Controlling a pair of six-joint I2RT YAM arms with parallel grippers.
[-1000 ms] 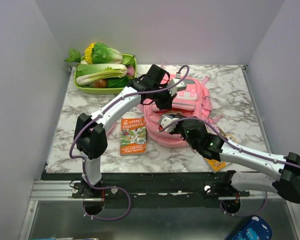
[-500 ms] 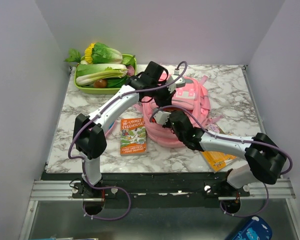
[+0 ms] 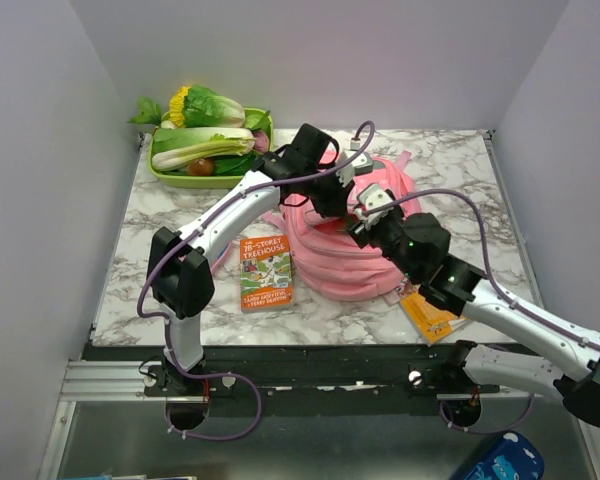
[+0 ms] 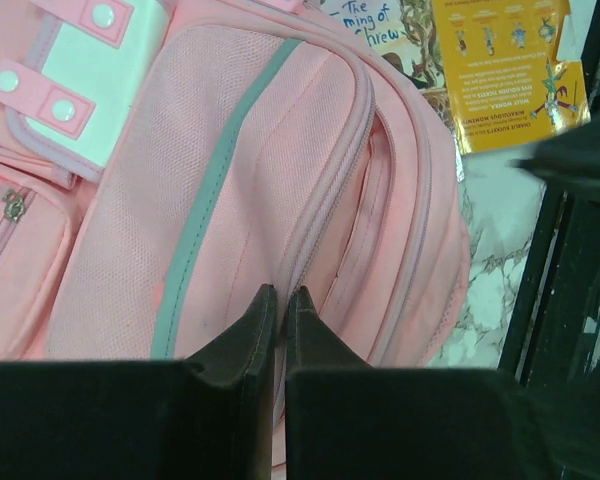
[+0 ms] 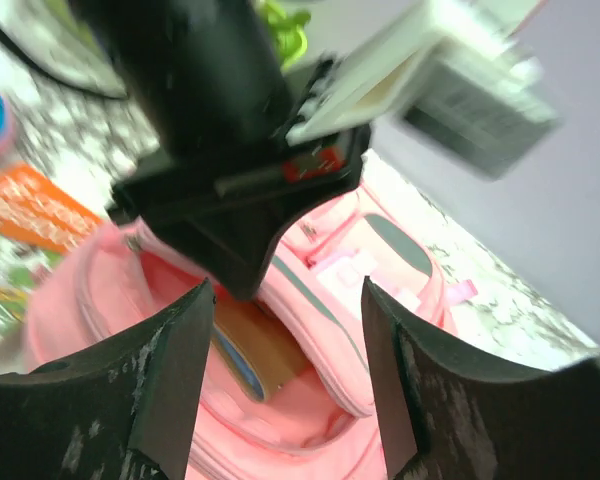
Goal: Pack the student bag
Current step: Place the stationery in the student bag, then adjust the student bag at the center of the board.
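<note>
The student bag (image 3: pixel 330 265) is a large pink backpack lying mid-table with its main compartment unzipped. A brown book with a blue edge (image 5: pixel 255 350) lies inside it. My left gripper (image 3: pixel 342 200) reaches over the bag's top. In the left wrist view its jaws (image 4: pixel 280 292) are nearly together, pinching the zip edge of the bag's flap (image 4: pixel 230 180). My right gripper (image 5: pixel 285 285) hovers open above the opening with nothing between its fingers, and sits just right of the left gripper (image 3: pixel 365 215). The left gripper's black body (image 5: pixel 240 200) fills the view ahead of it.
An orange paperback (image 3: pixel 266 270) lies left of the bag. A yellow book (image 3: pixel 430 312) lies at its front right, partly under my right arm, and shows again (image 4: pixel 505 70) beside another book (image 4: pixel 380 20). A green tray of vegetables (image 3: pixel 200 150) stands at the back left.
My right gripper opened wide and rose straight up, still over the bag's opening. The left gripper stayed on the flap, its jaws parting only a sliver.
</note>
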